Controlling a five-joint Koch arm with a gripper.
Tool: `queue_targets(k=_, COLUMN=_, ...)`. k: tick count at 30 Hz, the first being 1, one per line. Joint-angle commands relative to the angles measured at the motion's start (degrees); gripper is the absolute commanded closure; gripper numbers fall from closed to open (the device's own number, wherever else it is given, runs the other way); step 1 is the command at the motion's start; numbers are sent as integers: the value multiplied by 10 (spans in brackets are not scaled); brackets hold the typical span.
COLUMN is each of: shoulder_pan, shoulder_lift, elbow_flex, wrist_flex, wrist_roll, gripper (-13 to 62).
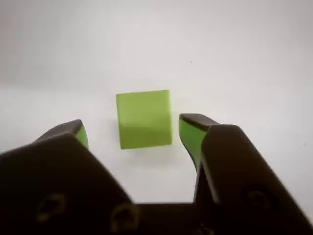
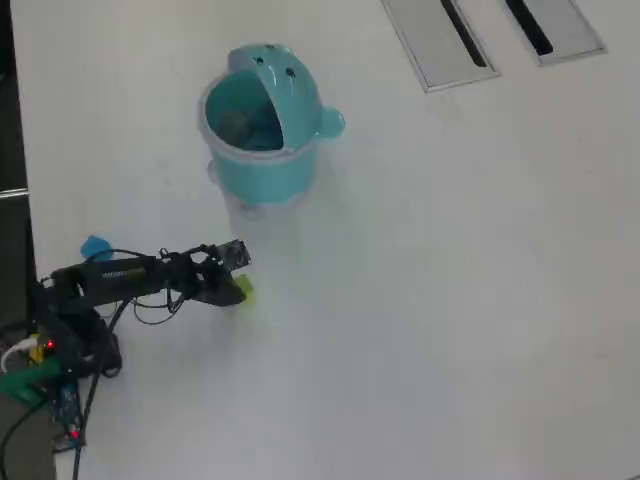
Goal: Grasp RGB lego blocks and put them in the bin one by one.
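A yellow-green cube (image 1: 144,117) lies on the white table between my gripper's (image 1: 133,128) two black fingertips, with a gap on each side. The jaws are open and hold nothing. In the overhead view the gripper (image 2: 235,278) is at the left, low over the same cube (image 2: 244,291). A light blue cube (image 2: 96,247) lies behind the arm, near the table's left edge. The round teal bin (image 2: 262,180) stands up the table from the gripper, its domed lid tipped back and its mouth open. The red cube is not in view.
Two flat grey slotted panels (image 2: 437,40) (image 2: 556,25) sit at the top right of the overhead view. The arm's base and cables (image 2: 60,350) are at the left edge. White table extends to the right.
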Motion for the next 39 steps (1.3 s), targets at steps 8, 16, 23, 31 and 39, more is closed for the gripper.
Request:
queue_targets(k=8, shoulder_pan=15, shoulder_lift=-26, elbow_flex=-4, wrist_flex=-55, wrist_roll=4, gripper=149)
queue_targets(k=16, shoulder_pan=18, shoulder_lift=-48, elbow_flex=15, wrist_flex=-91, wrist_roll=4, gripper=149)
queue_targets(k=23, shoulder_pan=13, shoulder_lift=-74, elbow_flex=31, wrist_flex=-136, wrist_roll=35, gripper=171)
queue_targets(k=31, shoulder_pan=0, shoulder_lift=-83, elbow_flex=45, wrist_flex=-187, wrist_roll=107, gripper=252)
queue_targets(k=39, shoulder_pan=-4, shoulder_lift=-71, elbow_flex=45, wrist_flex=-210, wrist_roll=151, gripper=299)
